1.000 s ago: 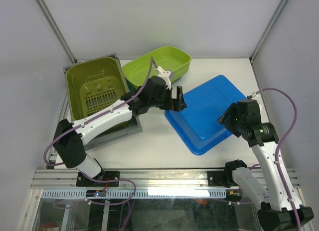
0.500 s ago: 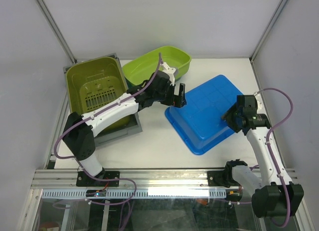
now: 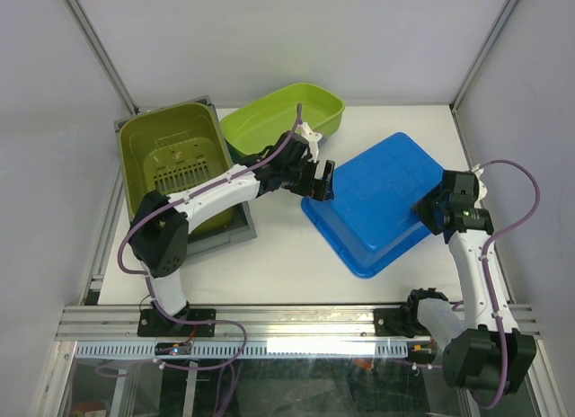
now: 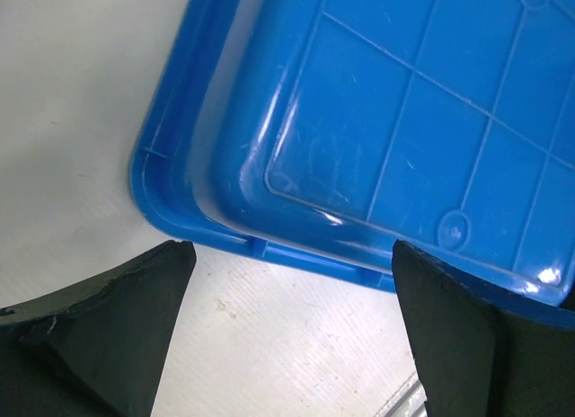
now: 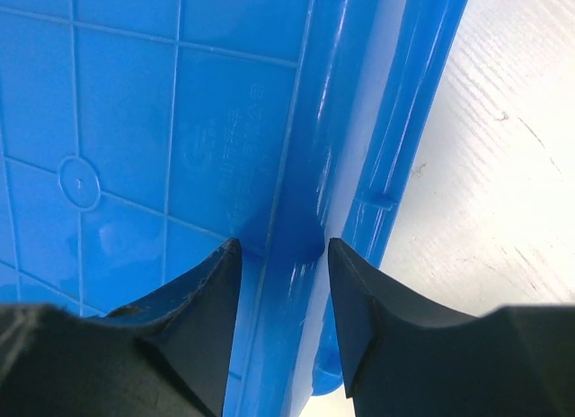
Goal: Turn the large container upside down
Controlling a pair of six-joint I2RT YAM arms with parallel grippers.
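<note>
The large blue container (image 3: 377, 201) lies upside down on the white table, its ribbed bottom facing up. My left gripper (image 3: 319, 185) is open and empty, just off the container's left corner. In the left wrist view the container's rim (image 4: 216, 246) lies beyond the gap between my fingers, and the gripper (image 4: 292, 246) holds nothing. My right gripper (image 3: 431, 206) is at the container's right edge. In the right wrist view it (image 5: 280, 242) stands partly open, its jaws to either side of the edge where the container's bottom (image 5: 180, 120) meets its wall, not clamped on it.
A lime green tub (image 3: 287, 120) stands at the back, close behind my left gripper. An olive perforated basket (image 3: 171, 156) sits on a grey tray (image 3: 220, 237) at the left. Metal frame posts rise at the back corners.
The blue container has slid slightly to the right. My left gripper has moved down to its left corner. My right gripper has shifted right along its right edge.
</note>
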